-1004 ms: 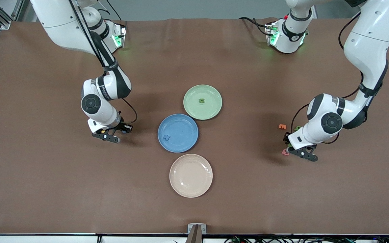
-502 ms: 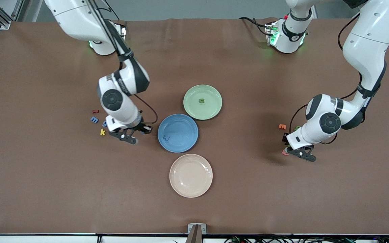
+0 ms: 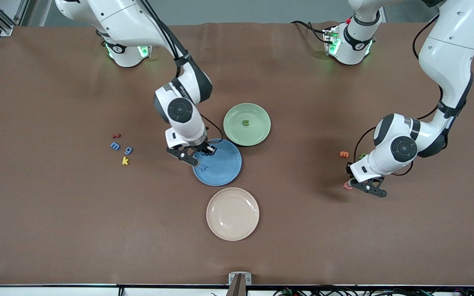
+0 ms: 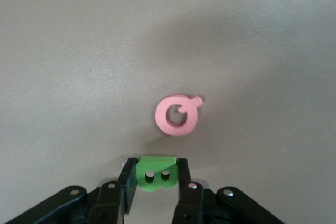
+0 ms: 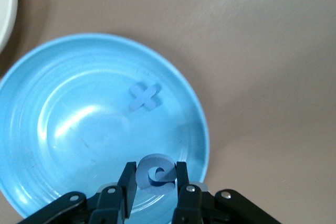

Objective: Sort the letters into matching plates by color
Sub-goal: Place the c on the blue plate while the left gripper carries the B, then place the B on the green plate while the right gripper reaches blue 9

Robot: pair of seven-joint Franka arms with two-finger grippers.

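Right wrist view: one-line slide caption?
Right hand holds a blue letter over the blue plate, near the x.

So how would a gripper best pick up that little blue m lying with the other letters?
The blue m lies flat on the table, so come straight down from above. Pinch across its outer legs, fingers clear of the red letter and blue g close beside it.
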